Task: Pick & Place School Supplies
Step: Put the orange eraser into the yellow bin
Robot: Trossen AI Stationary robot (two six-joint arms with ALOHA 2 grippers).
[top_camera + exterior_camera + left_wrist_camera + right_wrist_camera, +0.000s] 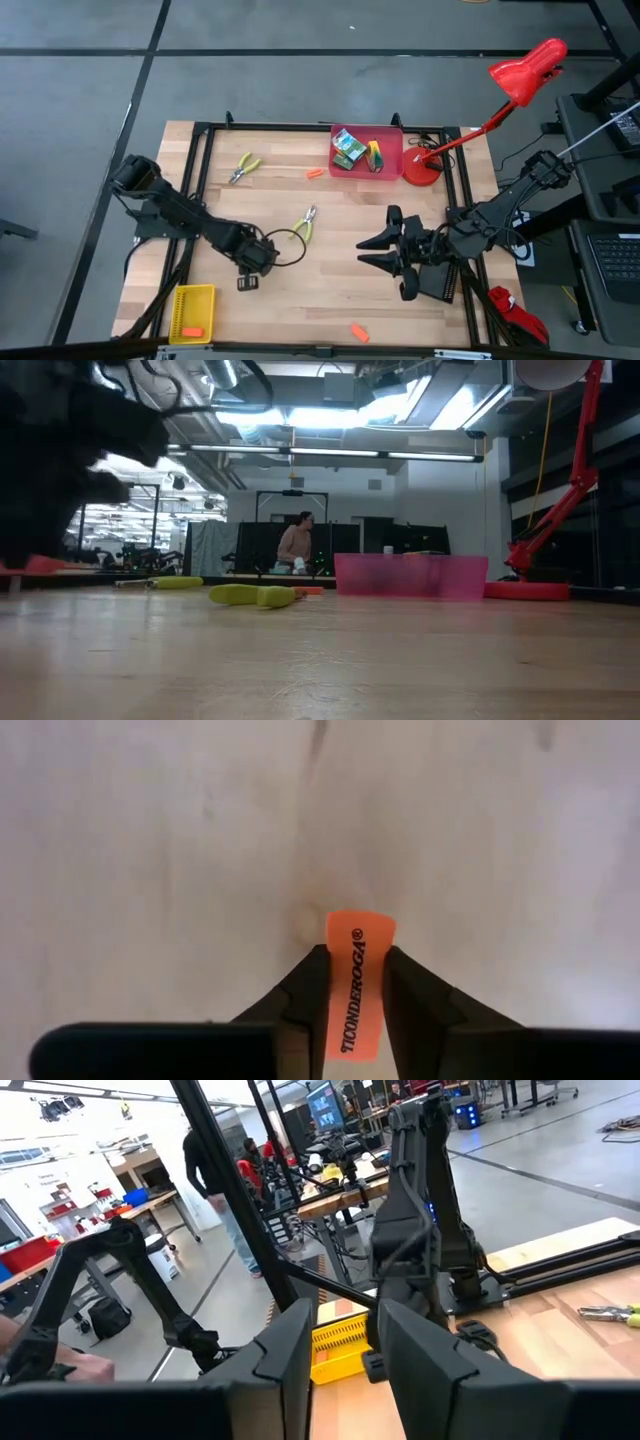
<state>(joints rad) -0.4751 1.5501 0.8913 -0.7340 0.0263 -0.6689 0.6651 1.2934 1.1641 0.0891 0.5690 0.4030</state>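
Note:
My left gripper (251, 266) points down over the table's near left part, shut on a short orange stick (356, 982) printed with black letters. My right gripper (372, 251) hovers level at the right, pointing toward the table's left, open with nothing between its fingers (345, 1355). Two pliers with yellow-green handles lie flat on the wood, one at the far left (243, 168) and one mid-table (305, 225). Green-and-yellow crayon boxes (348, 148) sit in the red bin (392, 135). Loose orange sticks lie at the back (315, 173) and by the near edge (358, 332). My left gripper pinches the orange stick between its two fingers, one on each long narrow side (334, 970). The fingers come from above and run along the stick. Its lower end (361, 925) pokes out past the fingertips over the wood, the printed face toward the wrist camera.
A yellow bin (180, 300) holding an orange stick (192, 331) stands at the near left corner. A red desk lamp (422, 168) stands beside the red bin at the back right. A black frame (300, 127) rims the table. A person (295, 545) is in the room beyond.

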